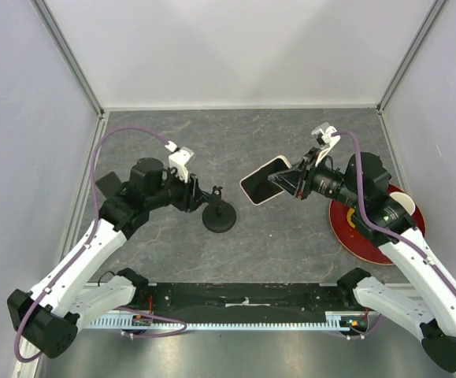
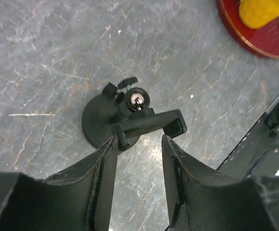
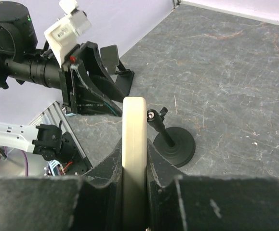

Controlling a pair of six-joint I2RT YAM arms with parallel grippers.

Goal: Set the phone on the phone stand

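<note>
Broadly, table [image 1: 291,236]: grey stone top; the stand is left of centre and a red plate [image 1: 369,236] sits at the right.
Right gripper [image 1: 294,179]: raised over the table and shut tight on the phone's edge.
Phone [image 1: 264,180]: in the air, clear of the table. It juts out of the right fingers [image 3: 161,166] toward the left arm, standing on edge in the wrist view.
Stand [image 1: 219,214]: upright on a round base, apart from the phone, to its left and closer to the arm bases.
Key relation: the phone likely has to travel left and down to the cradle [image 2: 149,124].
Left gripper [image 1: 204,193]: nearer the stand and partly open. The cradle bar lies just off its fingers [image 2: 105,173], with nothing clearly gripped.
</note>
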